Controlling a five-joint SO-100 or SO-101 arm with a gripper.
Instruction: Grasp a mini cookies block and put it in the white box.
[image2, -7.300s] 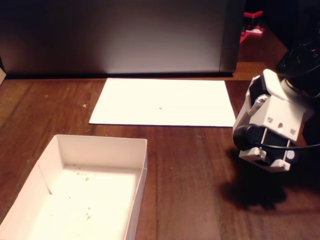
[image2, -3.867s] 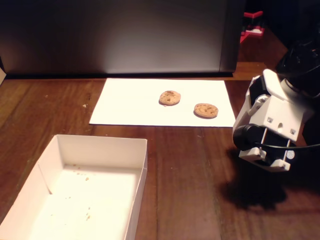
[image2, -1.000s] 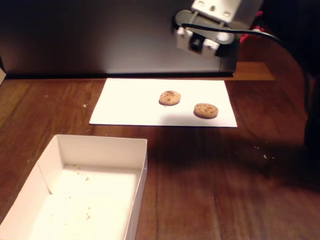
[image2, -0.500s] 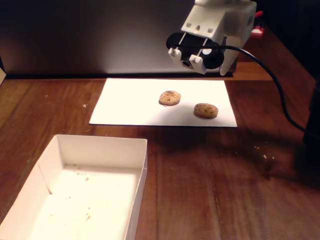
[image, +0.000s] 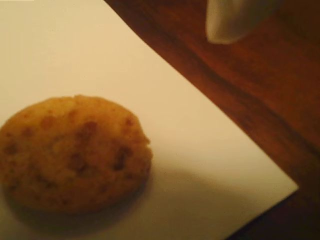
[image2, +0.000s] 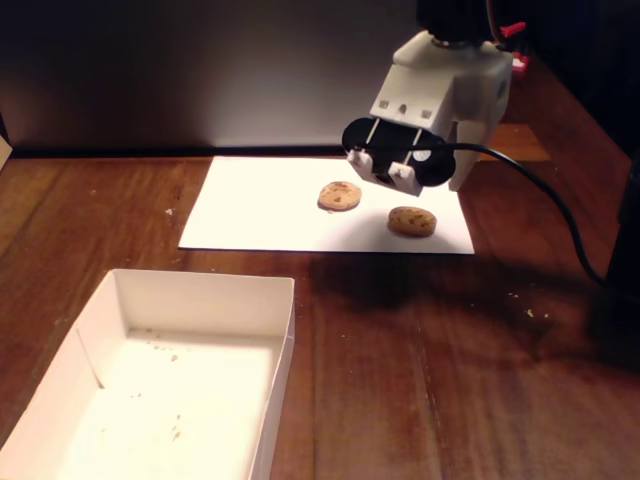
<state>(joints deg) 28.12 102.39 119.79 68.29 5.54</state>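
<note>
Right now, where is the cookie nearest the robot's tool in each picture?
Wrist view: the cookie fills the lower left, lying on the paper sheet.
Fixed view: the cookie lies at the right of centre, near the sheet's right corner.
Shared landmark: that corner of the paper sheet.

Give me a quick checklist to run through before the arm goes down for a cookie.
1. Cookies reachable: two lie flat on the paper, the left cookie and the right cookie, apart from each other. Ok.
2. Gripper over a target: near the right cookie, exact alignment unclear. Cannot tell.
3. Jaws open: only one fingertip shows in the wrist view. Cannot tell.
4. Nothing held: cannot tell.
5. White box ready: upright, open, only crumbs inside. Ok.
</note>
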